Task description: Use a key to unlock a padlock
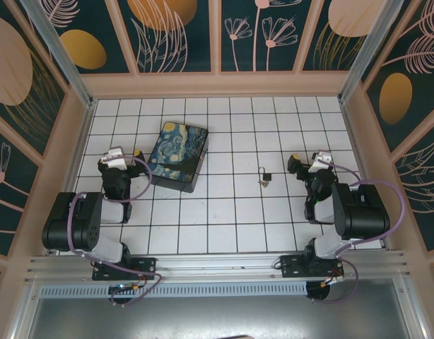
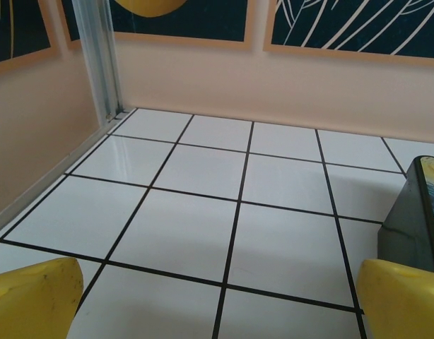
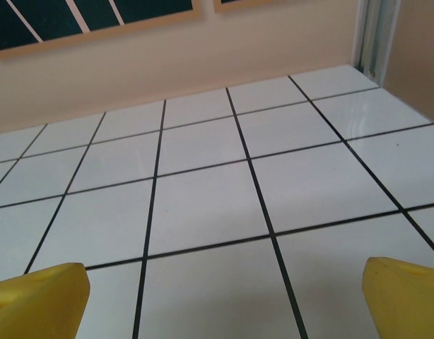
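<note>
The padlock [image 1: 265, 174] lies on the desk [image 1: 224, 233] a little right of centre, the key [image 1: 261, 183] just at its near side (too small to tell if touching). The left jaws, beside the box [image 1: 177, 156], and the right jaws both gape wide, holding nothing.

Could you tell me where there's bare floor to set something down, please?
Free: the far rows behind the box and padlock, and the near rows between them and the front rail. Crowded: between the box and the left gripper.
</note>
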Controlling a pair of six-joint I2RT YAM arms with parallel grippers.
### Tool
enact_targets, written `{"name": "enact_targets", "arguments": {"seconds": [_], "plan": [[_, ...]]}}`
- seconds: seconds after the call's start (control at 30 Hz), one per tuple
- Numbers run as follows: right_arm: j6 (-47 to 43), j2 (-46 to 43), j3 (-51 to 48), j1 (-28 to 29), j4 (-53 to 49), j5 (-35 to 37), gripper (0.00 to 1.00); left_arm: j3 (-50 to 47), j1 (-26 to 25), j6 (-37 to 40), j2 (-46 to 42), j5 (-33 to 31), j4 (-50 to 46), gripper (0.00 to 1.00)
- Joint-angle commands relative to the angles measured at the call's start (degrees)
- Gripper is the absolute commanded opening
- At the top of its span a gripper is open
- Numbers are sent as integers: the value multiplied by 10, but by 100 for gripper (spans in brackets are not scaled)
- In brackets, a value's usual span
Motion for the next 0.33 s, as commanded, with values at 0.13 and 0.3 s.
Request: {"name": "enact_targets", "arguments": {"seconds": [0.13,0.3], "plan": [[-3,1,10,-5,35,5,99,8,-3,14,5,15,17,99],[-2,1,10,-4,36,6,99,1,-2,14,2,17,23,99]]}}
